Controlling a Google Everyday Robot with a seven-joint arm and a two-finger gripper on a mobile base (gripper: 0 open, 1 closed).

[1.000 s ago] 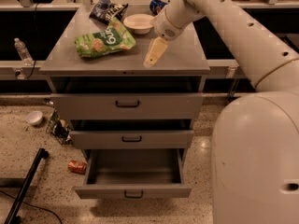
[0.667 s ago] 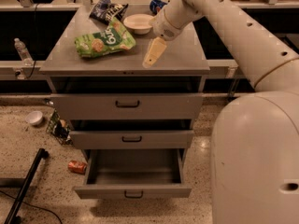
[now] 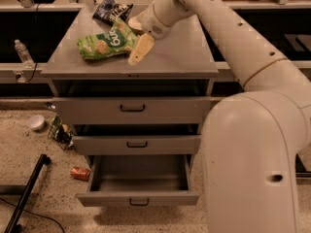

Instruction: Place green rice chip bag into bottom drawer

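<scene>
— Where do we find the green rice chip bag?

— We see it lying flat on the grey surface of the cabinet, toward the back left, with its long side running left to right and its right end raised a little toward the back.

— And the pincer?

— It hangs over the same surface, just beside the bag's right end, on the near side of it. It tilts down and to the left, so its tip comes low by the bag's lower right corner. We cannot tell whether it touches the bag, but the pincer is wide open. We see nothing held in it.

— What carries it?

— The cream arm, which reaches in from the right and crosses the back of the surface.

— And the bottom drawer?

— It is pulled out toward us, well below the bag, with its grey inside in view. The middle drawer stands out a little and the top drawer a little less.

— Anything else by the bag?

— A dark chip bag lies behind it, near the back edge. On the floor to the left of the open drawer we see a red can.
</scene>
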